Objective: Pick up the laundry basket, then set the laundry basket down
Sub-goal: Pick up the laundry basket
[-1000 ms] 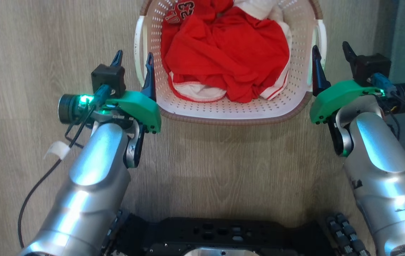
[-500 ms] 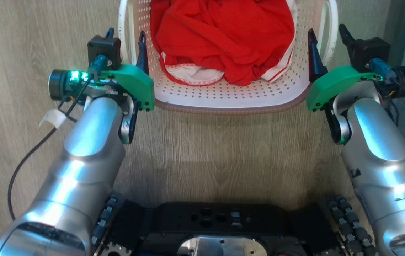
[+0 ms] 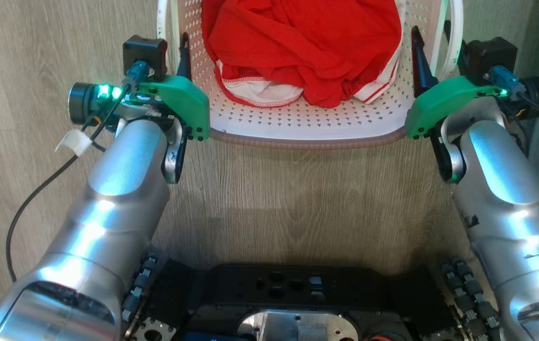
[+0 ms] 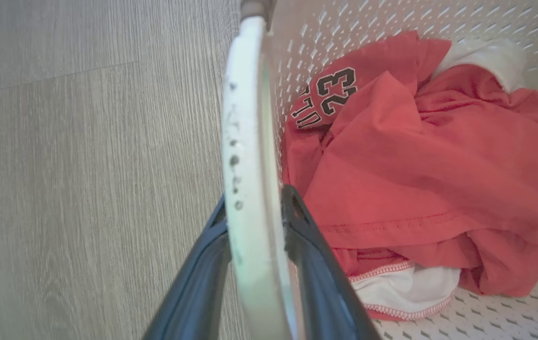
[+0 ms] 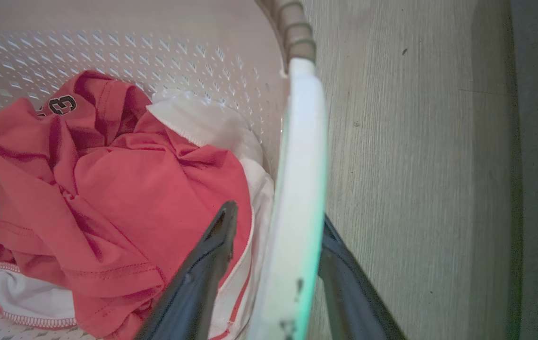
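The left gripper [image 4: 254, 203] pinches the basket's [image 3: 297, 142] left handle [image 4: 250, 118] between both fingers [image 4: 306, 250], while the right gripper [image 5: 276, 217] straddles the right handle [image 5: 302, 141], jaws apart, inner finger [image 5: 202, 269] not touching.

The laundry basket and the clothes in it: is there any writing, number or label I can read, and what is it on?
"23": black numerals edged in white, on the red jersey in the laundry basket, left wrist view.
Black letters beside the 23: partly folded under, not readable as a word.
"3": the same number peeking from a fold, right wrist view.
The basket itself: no writing seen.
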You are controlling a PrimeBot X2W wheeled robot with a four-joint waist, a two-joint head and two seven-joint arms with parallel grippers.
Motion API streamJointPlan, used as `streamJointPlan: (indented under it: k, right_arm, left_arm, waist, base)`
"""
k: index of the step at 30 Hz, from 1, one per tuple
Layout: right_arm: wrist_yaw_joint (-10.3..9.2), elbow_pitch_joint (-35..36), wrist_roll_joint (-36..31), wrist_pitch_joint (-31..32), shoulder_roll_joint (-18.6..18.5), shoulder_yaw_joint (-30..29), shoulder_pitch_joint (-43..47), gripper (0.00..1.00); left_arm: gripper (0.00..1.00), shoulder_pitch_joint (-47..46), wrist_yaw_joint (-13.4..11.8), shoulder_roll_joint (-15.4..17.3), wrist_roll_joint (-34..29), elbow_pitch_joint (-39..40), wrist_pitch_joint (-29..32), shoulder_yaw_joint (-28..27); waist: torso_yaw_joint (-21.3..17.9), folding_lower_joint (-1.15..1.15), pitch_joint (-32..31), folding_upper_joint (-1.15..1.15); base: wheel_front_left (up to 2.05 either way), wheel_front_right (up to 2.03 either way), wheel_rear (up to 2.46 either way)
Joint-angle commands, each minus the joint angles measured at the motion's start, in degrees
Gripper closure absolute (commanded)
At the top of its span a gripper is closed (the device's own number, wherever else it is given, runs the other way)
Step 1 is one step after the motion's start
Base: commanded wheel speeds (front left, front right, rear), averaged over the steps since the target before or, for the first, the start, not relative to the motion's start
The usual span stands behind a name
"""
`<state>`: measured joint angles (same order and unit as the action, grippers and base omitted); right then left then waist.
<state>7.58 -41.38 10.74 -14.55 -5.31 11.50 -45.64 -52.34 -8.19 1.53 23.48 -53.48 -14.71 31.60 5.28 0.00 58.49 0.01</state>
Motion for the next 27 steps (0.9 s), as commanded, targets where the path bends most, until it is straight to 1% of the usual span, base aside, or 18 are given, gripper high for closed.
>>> streamJointPlan:
  k: [1,2,3,4,5,12,21,25,27]
  right_arm:
    - [-0.09,0.3,0.4,-0.4,1.7,1.4,1.9,0.53]
    - [-0.09,0.0,0.4,-0.4,1.8,1.4,1.8,0.56]
    - [-0.09,-0.4,0.5,-0.4,1.8,1.3,1.6,0.7]
    - [-0.09,-0.8,0.7,-0.4,1.8,1.3,1.4,0.8]
    - [-0.09,-1.1,0.8,-0.4,1.8,1.3,1.2,1.0]
    - [-0.09,-2.6,1.1,-0.4,2.0,1.2,0.6,1.0]
    - [-0.09,-6.0,1.8,-0.4,2.1,1.3,1.0,1.0]
    - [-0.09,-8.5,2.8,-0.4,2.3,1.3,1.2,1.0]
    - [-0.09,-10.8,3.2,-0.4,2.3,1.7,1.5,1.0]
  left_arm:
    - [0.57,0.5,-0.6,1.3,0.8,-0.2,-0.3,-0.1]
    - [0.71,0.3,-0.6,1.3,1.1,-0.4,-0.3,0.3]
    - [0.96,0.2,-0.7,1.3,1.5,-0.5,-0.3,0.6]
    - [1.0,0.0,-0.7,1.3,1.8,-0.6,-0.3,1.0]
    - [1.0,-0.1,-0.7,1.3,2.0,-0.7,-0.3,1.3]
    - [1.0,0.0,-0.9,1.3,3.9,-1.1,-0.3,3.3]
    - [1.0,2.0,-1.4,1.3,6.2,-1.2,-0.3,4.9]
    - [1.0,3.7,-1.4,1.3,7.7,-1.8,-0.3,5.7]
    - [1.0,5.1,-1.4,1.3,9.0,-2.4,-0.3,6.6]
  waist:
    - [0.1,0.0,0.1,-0.01]
    - [0.1,0.0,0.2,-0.01]
    - [0.1,0.0,0.2,-0.01]
    - [0.2,0.0,0.3,-0.01]
    - [0.2,0.0,0.3,-0.01]
    - [0.5,0.0,-0.2,-0.01]
    - [0.3,0.0,-3.3,-0.01]
    - [-0.1,0.0,-6.1,-0.01]
    - [-0.3,0.0,-8.8,-0.01]
  base:
    - [0.0,0.0,0.0]
    - [0.0,0.0,0.0]
    - [0.0,0.0,0.0]
    - [0.0,0.0,0.0]
    - [0.0,0.0,0.0]
    - [0.0,0.0,0.0]
    - [0.0,0.0,0.0]
    - [0.0,0.0,0.0]
    - [0.0,0.0,0.0]
